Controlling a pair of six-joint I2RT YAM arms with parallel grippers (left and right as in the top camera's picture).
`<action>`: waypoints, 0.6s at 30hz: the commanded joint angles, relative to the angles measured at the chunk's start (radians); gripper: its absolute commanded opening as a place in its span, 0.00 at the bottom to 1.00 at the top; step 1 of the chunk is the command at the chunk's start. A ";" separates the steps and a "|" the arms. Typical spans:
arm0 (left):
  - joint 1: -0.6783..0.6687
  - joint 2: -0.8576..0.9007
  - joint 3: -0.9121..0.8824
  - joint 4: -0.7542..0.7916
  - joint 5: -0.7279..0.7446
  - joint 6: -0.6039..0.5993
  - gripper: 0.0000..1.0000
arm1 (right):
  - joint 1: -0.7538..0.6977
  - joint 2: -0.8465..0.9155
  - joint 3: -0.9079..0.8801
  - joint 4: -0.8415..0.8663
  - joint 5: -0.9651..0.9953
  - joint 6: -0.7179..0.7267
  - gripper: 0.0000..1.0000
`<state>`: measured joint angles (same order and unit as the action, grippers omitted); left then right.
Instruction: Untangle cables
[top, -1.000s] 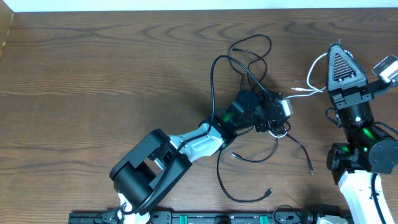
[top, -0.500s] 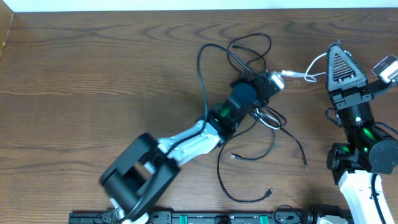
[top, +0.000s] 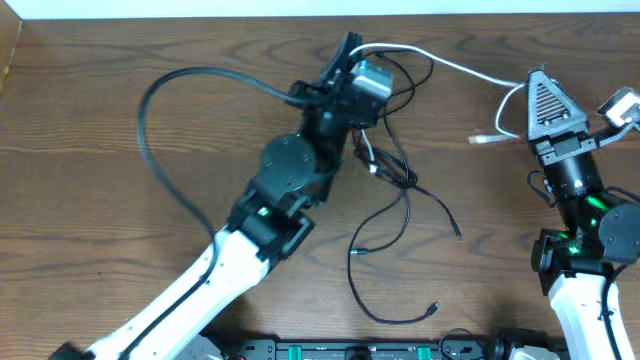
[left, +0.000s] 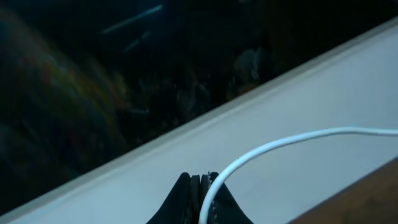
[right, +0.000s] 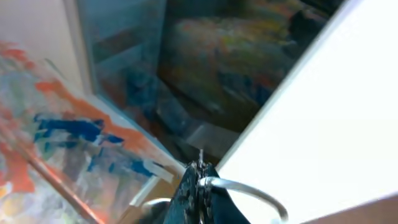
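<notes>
From overhead, the bench (top: 120, 100) carries the whole layout. The left arm (top: 285, 175) reaches diagonally to the far edge, and the right arm (top: 580, 200) stands at the right side. The black cables (top: 398, 176) lie in a loose tangle just right of the left arm, with strands trailing toward the near edge. The white cable (top: 470, 70) runs between the two arm tips, and its plug end hangs down just left of the right one.

Only the wrist views show the grips. The left claw (left: 200, 186) is pinched shut on the white cable (left: 298, 138), with a pale wall behind it. The right claw (right: 199, 179) is also clamped shut on the white cable (right: 249, 186).

A second ago the left claw sat low at the tangle in mid-bench. It has since swung to the far edge, drawing the white cable out, and the black cables have shifted left. The right arm has stayed put.
</notes>
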<state>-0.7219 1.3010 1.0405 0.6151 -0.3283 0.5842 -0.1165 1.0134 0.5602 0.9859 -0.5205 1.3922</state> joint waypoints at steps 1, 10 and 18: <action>0.009 -0.064 0.020 -0.035 -0.021 0.014 0.08 | -0.007 -0.005 0.016 -0.061 -0.057 -0.055 0.01; 0.010 -0.059 0.020 -0.118 -0.021 0.014 0.08 | -0.007 -0.005 0.016 -0.106 -0.085 -0.101 0.27; 0.122 -0.059 0.020 -0.226 -0.043 0.014 0.07 | -0.007 -0.005 0.016 -0.108 -0.118 -0.100 0.67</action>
<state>-0.6529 1.2419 1.0409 0.4042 -0.3412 0.5846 -0.1196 1.0142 0.5606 0.8783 -0.6205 1.3041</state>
